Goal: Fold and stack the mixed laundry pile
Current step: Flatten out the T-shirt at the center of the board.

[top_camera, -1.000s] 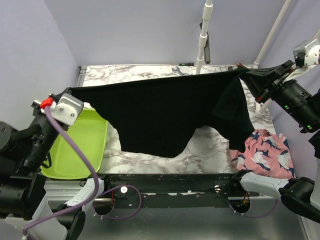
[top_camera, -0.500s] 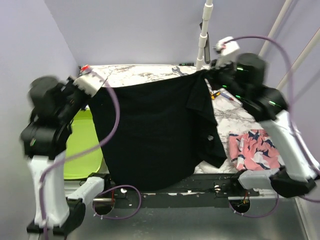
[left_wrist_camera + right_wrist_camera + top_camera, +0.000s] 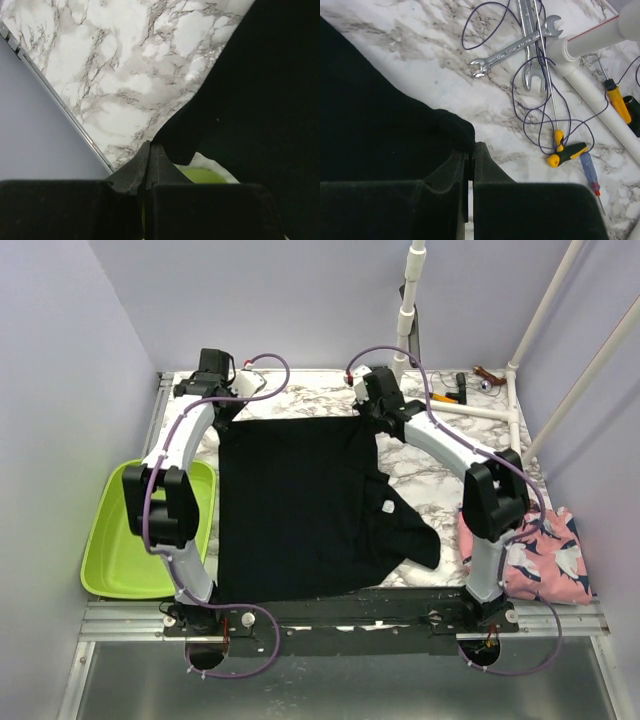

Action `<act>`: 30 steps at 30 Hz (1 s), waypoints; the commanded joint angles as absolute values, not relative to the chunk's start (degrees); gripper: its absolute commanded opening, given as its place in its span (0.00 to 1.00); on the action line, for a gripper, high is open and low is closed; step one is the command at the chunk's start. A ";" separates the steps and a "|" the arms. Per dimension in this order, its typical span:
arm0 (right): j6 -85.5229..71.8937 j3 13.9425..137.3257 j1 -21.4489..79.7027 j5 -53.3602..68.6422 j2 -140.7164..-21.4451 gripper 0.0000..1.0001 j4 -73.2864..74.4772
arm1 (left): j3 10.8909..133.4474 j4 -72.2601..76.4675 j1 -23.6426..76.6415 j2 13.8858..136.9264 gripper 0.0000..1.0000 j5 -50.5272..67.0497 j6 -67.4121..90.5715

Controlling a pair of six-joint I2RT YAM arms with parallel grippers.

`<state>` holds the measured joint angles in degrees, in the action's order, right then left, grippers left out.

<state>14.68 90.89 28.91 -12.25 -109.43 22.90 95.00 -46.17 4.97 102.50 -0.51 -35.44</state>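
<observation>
The large black garment [image 3: 300,505] lies spread flat on the marble table, one sleeve folded over at the right. My left gripper [image 3: 222,412] is shut on its far left corner [image 3: 175,145]. My right gripper [image 3: 372,410] is shut on its far right corner [image 3: 455,127]. Both corners are held low at the table's far side. The pink shark-print garment [image 3: 540,552] lies crumpled at the near right edge. The navy-and-white striped garment is out of view.
A lime green basin [image 3: 125,550] sits at the near left, partly under the left arm. Wrenches [image 3: 512,47], screwdrivers [image 3: 565,152] and a thin purple wire [image 3: 535,100] lie at the far right by white pipes [image 3: 480,410].
Both arms have swung from high at the sides down to the far edge of the table, and the black garment went from hanging stretched in the air to lying flat.
</observation>
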 commanded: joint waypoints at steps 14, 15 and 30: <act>9.37 109.04 28.34 -18.22 -122.97 0.65 21.91 | 109.37 -41.10 4.83 121.03 0.00 -12.78 -36.12; 6.52 106.44 28.36 -14.34 -120.89 0.65 22.01 | 109.69 -41.30 4.83 121.56 0.00 -12.83 -36.12; -16.21 94.13 28.39 0.45 -122.04 0.40 20.33 | 100.08 -41.47 5.15 108.29 0.63 -7.53 -31.04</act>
